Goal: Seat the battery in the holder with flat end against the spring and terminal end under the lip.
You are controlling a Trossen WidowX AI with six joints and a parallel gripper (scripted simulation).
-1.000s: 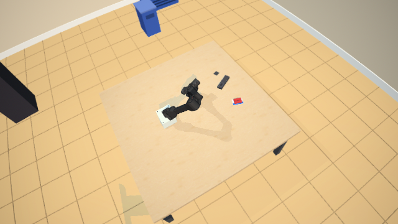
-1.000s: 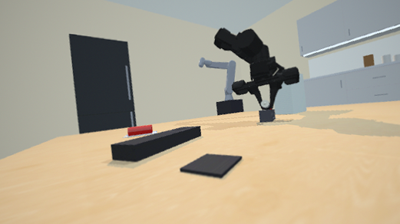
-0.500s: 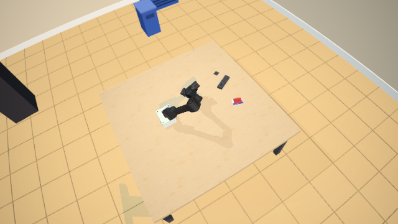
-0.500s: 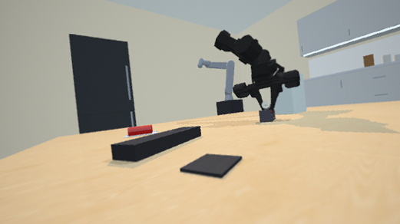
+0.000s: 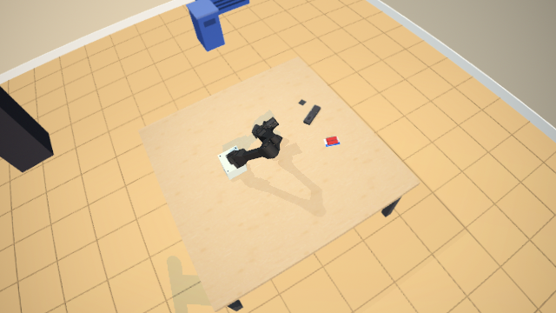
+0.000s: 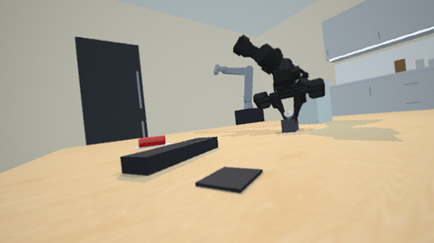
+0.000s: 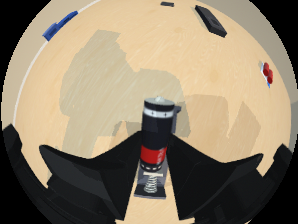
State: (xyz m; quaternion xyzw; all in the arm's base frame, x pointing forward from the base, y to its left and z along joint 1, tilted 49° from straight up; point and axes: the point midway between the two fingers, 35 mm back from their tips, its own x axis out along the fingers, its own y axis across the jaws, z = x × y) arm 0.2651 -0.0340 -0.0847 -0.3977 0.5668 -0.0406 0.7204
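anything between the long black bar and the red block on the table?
Nothing. In the top view the strip of light wooden table between the long black bar and the red block is bare; the small black flat tile lies on the bar's far side.

I see my arm (image 6: 283, 69) right of centre, jaws pinching the battery (image 6: 288, 114) over the holder (image 6: 289, 126) on the worktop (image 6: 316, 202).
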